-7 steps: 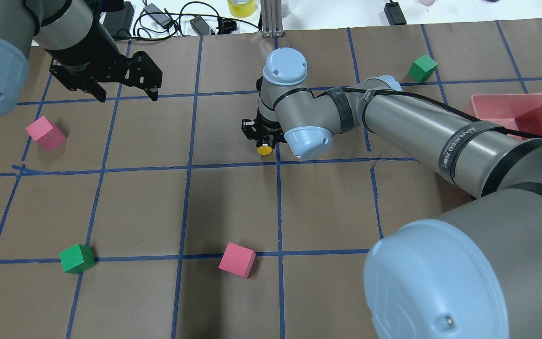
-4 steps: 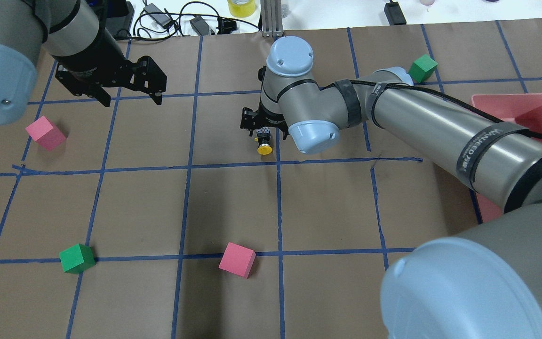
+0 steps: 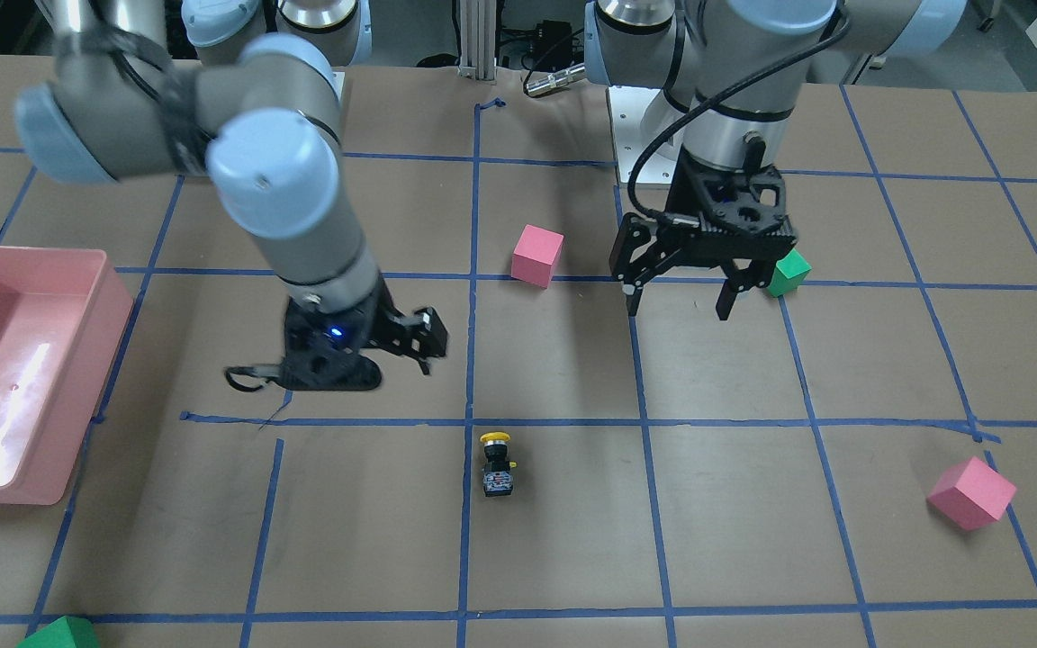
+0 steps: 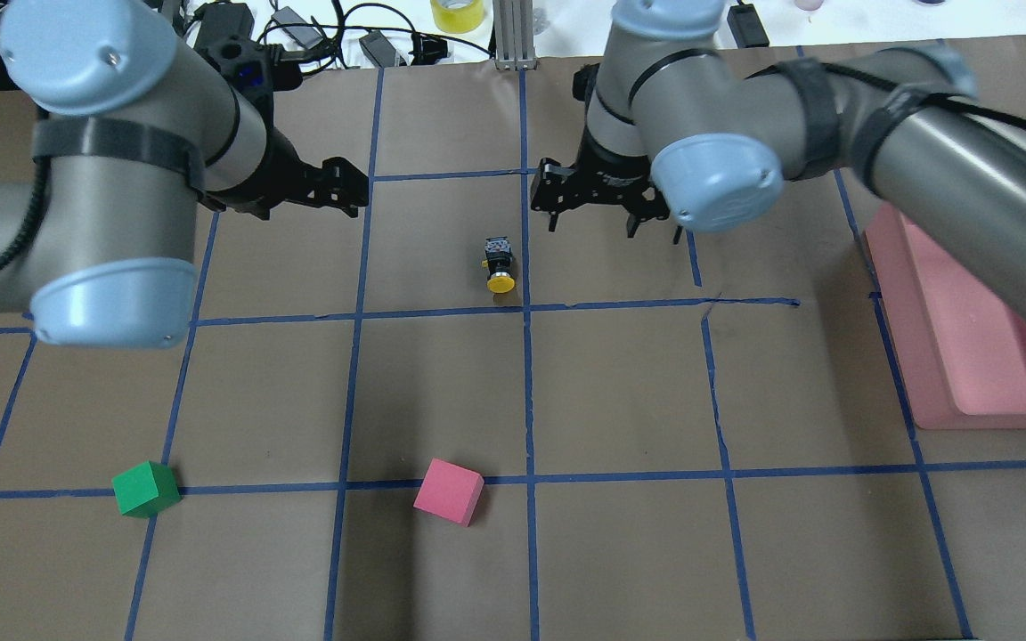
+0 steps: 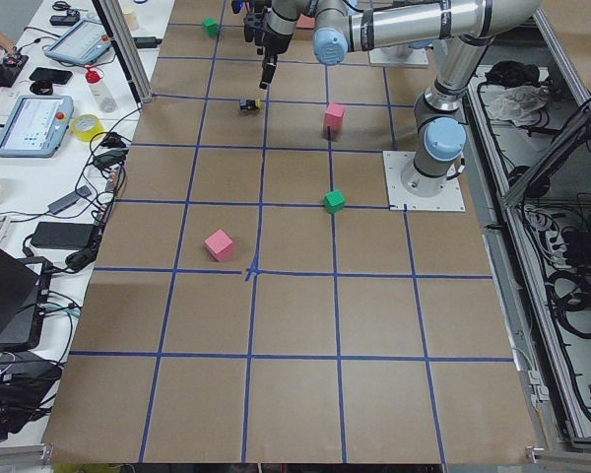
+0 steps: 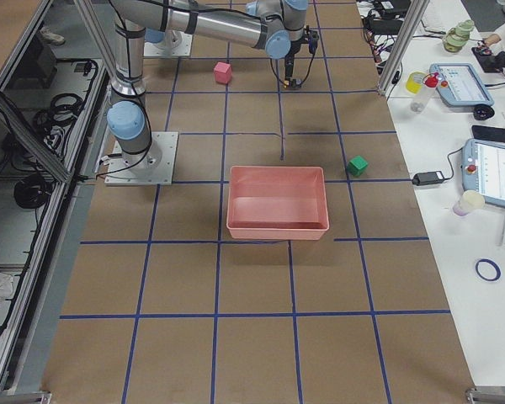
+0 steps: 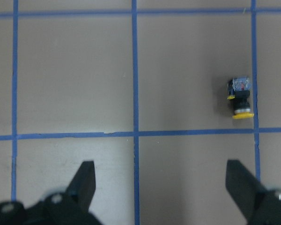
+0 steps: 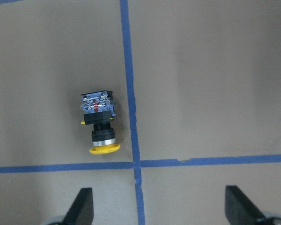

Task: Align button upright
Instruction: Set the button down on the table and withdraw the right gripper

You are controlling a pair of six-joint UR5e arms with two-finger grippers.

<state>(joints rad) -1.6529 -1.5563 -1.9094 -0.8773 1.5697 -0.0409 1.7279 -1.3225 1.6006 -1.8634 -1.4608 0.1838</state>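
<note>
The button (image 8: pixel 99 124) lies on its side, yellow cap toward the robot. The left gripper (image 3: pixel 679 304) and right gripper (image 4: pixel 591 223) hover spread wide, clear of it.

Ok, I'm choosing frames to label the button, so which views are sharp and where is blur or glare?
Right wrist view: button sharp. Left wrist view: soft all over, button small. Front view: glare streak inside the pink bin. Overhead view: right arm smeared at the elbow.
</note>
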